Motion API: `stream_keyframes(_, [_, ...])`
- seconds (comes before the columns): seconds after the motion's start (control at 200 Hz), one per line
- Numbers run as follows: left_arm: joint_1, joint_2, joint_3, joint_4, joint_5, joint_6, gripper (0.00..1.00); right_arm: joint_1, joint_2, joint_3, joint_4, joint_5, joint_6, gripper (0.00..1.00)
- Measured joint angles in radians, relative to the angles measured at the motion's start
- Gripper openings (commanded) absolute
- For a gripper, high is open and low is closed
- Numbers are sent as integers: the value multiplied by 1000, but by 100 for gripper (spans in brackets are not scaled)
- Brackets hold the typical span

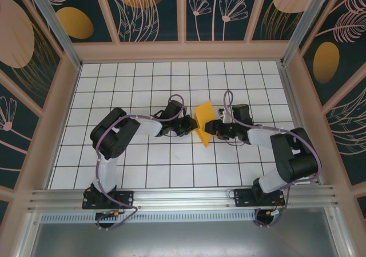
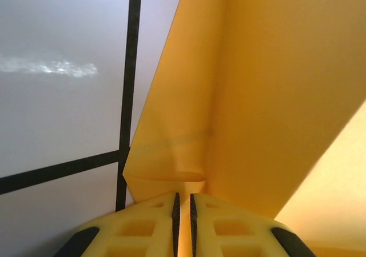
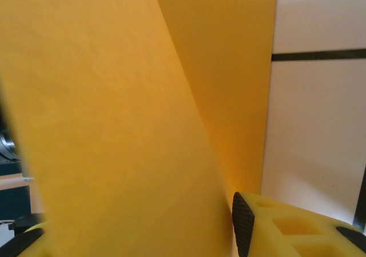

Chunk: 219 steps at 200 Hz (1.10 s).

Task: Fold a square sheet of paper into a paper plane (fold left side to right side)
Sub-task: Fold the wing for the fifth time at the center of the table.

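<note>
- The square sheet of paper (image 1: 204, 123) stands up off the counter (image 1: 143, 171) between the two arms. It is partly folded, and its long axis runs roughly from 12 to 6 o'clock in the top view.
- The left end effector (image 2: 183, 203) has its fingers pressed together on the sheet's lower edge. In the left wrist view the paper rises from there toward 12 and 1 o'clock, with a crease running up it.
- The right end effector (image 3: 132, 234) has its fingers apart. The sheet passes between them unclamped and spreads toward 11 and 12 o'clock in the right wrist view.
- In the top view the sheet lies at 3 o'clock from the left end effector and at 9 o'clock from the right one, close against both.
- As I judge it, the left arm has the hold, so carrying the left flap over toward 3 o'clock falls to it. The right arm would have to close or press to steady the fold.
</note>
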Motion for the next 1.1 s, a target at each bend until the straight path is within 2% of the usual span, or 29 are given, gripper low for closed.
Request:
stream_keyframes(0.596, [0, 2, -5, 9, -6, -8, 15, 60, 90, 50, -66, 3, 2, 39])
stream_keyframes(0.811, [0, 2, -5, 10, -6, -8, 15, 81, 105, 72, -93, 5, 4, 31])
stream_keyframes(1.096, [0, 2, -5, 9, -6, -8, 15, 97, 138, 103, -128, 29, 6, 31])
